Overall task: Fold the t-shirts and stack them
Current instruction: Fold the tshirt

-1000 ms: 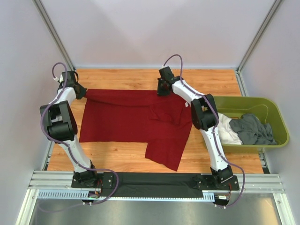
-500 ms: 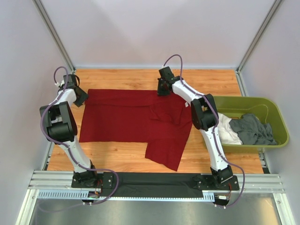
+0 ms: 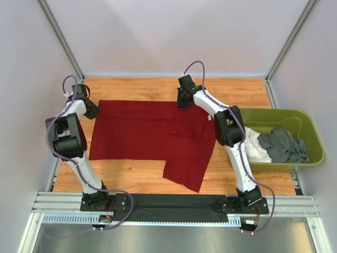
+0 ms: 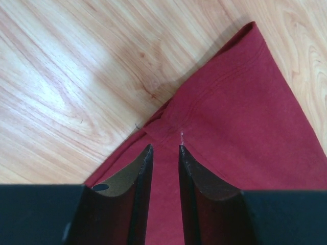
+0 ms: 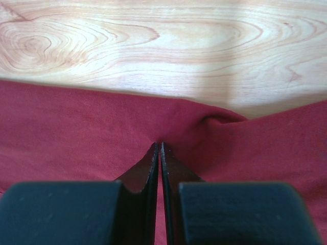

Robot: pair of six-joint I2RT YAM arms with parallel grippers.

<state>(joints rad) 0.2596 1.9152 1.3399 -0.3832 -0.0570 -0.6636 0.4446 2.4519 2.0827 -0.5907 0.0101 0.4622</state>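
Observation:
The dark red t-shirt (image 3: pixel 142 132) lies spread on the wooden table, with a sleeve folded in at its right part. My left gripper (image 3: pixel 89 108) is at the shirt's far left corner. In the left wrist view its jaws (image 4: pixel 164 148) stand a little apart over the hem (image 4: pixel 225 117), with flat cloth between them. My right gripper (image 3: pixel 180 100) is at the shirt's far edge. In the right wrist view it (image 5: pixel 160 145) is shut on a pinch of red cloth (image 5: pixel 214 122) that puckers up. A white t-shirt (image 3: pixel 256 147) and a dark grey t-shirt (image 3: pixel 284 145) lie crumpled in the tub.
The olive-green tub (image 3: pixel 274 112) stands at the table's right edge. Bare wood (image 3: pixel 137 87) runs behind the shirt and also in front of it (image 3: pixel 121 174). Metal frame posts and pale walls enclose the table.
My left wrist has shifted slightly at the shirt's far left corner. That corner, drawn up at my left gripper before, now lies flat, and my right arm has stayed where it was.

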